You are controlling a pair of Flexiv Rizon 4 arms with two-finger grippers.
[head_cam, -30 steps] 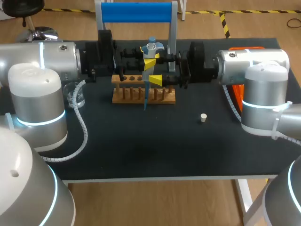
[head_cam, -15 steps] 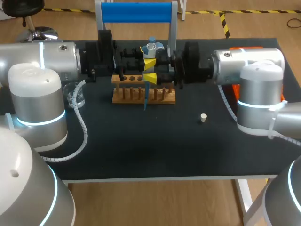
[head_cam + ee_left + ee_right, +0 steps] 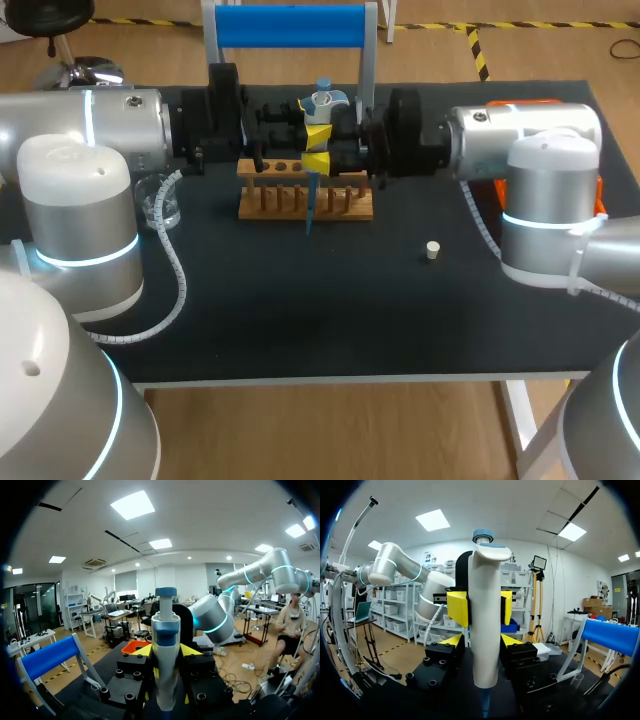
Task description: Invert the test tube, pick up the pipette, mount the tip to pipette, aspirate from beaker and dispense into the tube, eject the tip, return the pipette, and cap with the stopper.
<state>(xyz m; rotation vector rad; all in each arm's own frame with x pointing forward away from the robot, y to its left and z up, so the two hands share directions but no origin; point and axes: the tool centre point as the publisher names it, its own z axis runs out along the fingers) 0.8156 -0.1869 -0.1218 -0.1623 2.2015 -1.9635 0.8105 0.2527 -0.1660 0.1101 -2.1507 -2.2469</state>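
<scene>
The pipette (image 3: 322,103) stands upright above the wooden rack (image 3: 270,206), its blue tip (image 3: 309,212) pointing down in front of the rack. My left gripper (image 3: 318,133) comes in from the left and is shut on the pipette's upper body (image 3: 165,640). Just below it my right gripper (image 3: 318,162), coming from the right, has its yellow fingertips (image 3: 454,640) closing in on both sides of the pipette (image 3: 485,605). The stopper (image 3: 432,250) lies on the mat to the right. I cannot make out the test tube in the rack.
A glass beaker (image 3: 158,200) stands left of the rack, beside my left arm. A frame with a blue bar (image 3: 290,25) rises behind the rack. An orange box (image 3: 520,103) sits at the back right, behind my right arm.
My right arm has moved left to the pipette and its fingers have closed in on it below the left gripper. The left arm and pipette have stayed put.
</scene>
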